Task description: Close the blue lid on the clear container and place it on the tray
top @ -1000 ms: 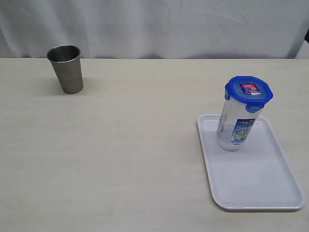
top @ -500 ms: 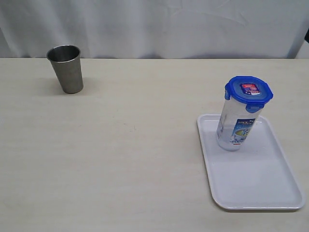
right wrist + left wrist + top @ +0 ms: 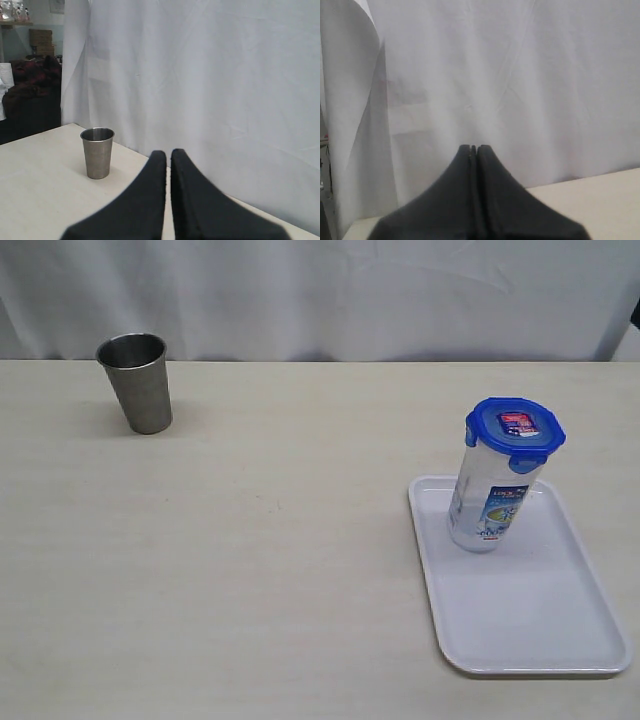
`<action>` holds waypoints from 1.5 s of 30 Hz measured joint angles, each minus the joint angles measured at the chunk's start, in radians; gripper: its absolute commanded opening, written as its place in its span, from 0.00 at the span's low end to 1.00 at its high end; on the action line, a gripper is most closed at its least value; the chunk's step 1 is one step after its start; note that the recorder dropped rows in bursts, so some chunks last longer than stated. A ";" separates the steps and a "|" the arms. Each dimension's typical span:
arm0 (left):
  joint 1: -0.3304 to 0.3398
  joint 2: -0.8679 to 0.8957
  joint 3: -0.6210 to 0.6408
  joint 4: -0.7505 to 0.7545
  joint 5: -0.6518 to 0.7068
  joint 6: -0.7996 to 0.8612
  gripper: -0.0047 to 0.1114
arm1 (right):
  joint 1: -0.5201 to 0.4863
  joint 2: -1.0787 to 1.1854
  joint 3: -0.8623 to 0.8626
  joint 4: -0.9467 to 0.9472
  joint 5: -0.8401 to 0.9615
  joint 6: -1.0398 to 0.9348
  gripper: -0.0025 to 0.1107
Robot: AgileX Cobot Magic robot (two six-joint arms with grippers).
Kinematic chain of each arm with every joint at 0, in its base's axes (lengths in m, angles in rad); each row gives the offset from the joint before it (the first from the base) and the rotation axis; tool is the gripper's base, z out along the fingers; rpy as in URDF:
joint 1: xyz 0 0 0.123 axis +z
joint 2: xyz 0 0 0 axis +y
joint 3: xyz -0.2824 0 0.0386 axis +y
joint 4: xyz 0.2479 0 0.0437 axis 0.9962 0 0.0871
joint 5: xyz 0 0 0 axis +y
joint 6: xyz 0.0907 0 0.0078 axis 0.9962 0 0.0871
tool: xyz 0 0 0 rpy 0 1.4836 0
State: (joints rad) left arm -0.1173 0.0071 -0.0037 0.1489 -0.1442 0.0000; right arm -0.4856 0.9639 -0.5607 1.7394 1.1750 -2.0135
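Observation:
The clear container (image 3: pixel 488 502) stands upright at the far end of the white tray (image 3: pixel 530 620), on the right of the table in the exterior view. The blue lid (image 3: pixel 515 430) sits on top of it, sticker face up, flaps folded down. Neither arm shows in the exterior view. My left gripper (image 3: pixel 473 148) is shut, its black fingers pressed together, and faces a white curtain. My right gripper (image 3: pixel 168 152) is shut with a hairline slit between the fingers and nothing in it. Container, lid and tray are out of both wrist views.
A grey steel cup (image 3: pixel 138 381) stands at the back left of the table and also shows as the steel cup (image 3: pixel 97 152) in the right wrist view. A white curtain (image 3: pixel 320 295) hangs behind the table's far edge.

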 measured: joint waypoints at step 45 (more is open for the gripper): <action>0.048 -0.004 0.000 -0.076 0.479 0.000 0.04 | 0.000 0.000 0.000 0.000 0.000 0.002 0.06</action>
State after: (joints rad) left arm -0.0688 0.0029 -0.0037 0.0734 0.3348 0.0000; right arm -0.4856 0.9639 -0.5607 1.7394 1.1750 -2.0120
